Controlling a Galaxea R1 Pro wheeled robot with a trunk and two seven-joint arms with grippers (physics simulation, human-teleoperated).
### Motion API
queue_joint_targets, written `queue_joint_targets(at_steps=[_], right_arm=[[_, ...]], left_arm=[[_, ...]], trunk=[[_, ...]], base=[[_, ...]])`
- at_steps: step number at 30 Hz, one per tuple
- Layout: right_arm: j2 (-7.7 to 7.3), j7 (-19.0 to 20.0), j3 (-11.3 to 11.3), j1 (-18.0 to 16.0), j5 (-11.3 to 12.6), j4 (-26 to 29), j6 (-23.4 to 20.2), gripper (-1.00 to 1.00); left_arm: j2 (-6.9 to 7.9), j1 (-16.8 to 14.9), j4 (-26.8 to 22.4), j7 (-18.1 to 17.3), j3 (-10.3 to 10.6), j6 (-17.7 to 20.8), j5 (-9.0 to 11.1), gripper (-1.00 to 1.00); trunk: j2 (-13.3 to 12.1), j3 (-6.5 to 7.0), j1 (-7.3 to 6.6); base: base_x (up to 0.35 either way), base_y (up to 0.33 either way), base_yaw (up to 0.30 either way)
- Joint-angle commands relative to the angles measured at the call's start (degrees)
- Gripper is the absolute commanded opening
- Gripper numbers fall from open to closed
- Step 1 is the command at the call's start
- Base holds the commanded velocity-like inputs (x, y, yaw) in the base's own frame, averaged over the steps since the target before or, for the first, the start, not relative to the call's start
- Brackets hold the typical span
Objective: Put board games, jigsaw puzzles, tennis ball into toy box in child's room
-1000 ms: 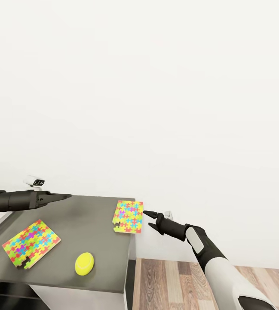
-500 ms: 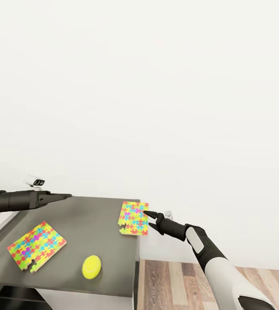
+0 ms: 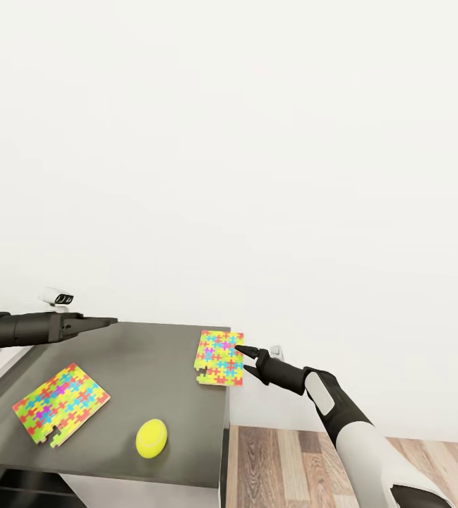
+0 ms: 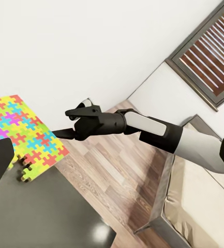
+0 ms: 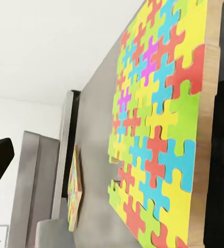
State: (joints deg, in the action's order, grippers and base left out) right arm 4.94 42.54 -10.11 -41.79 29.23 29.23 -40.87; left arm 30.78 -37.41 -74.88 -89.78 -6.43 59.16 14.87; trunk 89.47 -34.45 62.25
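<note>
White wall behind the table (image 3: pixel 151 353), my spread right gripper (image 3: pixel 243 358) reaches the overhanging jigsaw puzzle (image 3: pixel 219 357); next, I'd judge, pinch its edge.

The grey table (image 3: pixel 151 367) carries two jigsaw puzzles (image 3: pixel 61 404) (image 3: pixel 219 358) and a tennis ball (image 3: pixel 151 438).

Left hand (image 3: pixel 109 322) stretched level, fingers spread, right hand (image 3: pixel 243 358) reaching forward, fingers parted
</note>
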Motion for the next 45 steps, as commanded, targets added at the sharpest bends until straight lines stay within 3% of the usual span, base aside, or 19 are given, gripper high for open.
queue_joint_targets(at_steps=[1,10,24,45], right_arm=[[0.05,0.09,-0.35,-0.04,-0.04,0.0,-0.35,1.0],[0.01,0.09,-0.35,-0.04,-0.05,-0.01,-0.35,1.0],[-0.02,0.09,-0.35,-0.04,-0.06,-0.01,-0.35,1.0],[-0.02,0.09,-0.35,-0.04,-0.08,0.01,-0.35,1.0]], left_arm=[[0.04,-0.03,0.0,-0.22,0.02,0.61,0.02,1.0],[0.06,-0.03,0.0,-0.22,0.01,0.63,0.15,1.0],[0.06,-0.03,0.0,-0.22,0.01,0.61,0.16,1.0],[0.05,-0.03,0.0,-0.22,0.01,0.61,0.19,1.0]], trunk=[[0.03,-0.06,0.0],[0.03,-0.06,0.0],[5.65,-2.57,3.07],[5.65,-2.57,3.07]], base=[[0.0,0.0,0.0],[0.0,0.0,0.0],[0.0,0.0,0.0],[0.0,0.016,0.0]])
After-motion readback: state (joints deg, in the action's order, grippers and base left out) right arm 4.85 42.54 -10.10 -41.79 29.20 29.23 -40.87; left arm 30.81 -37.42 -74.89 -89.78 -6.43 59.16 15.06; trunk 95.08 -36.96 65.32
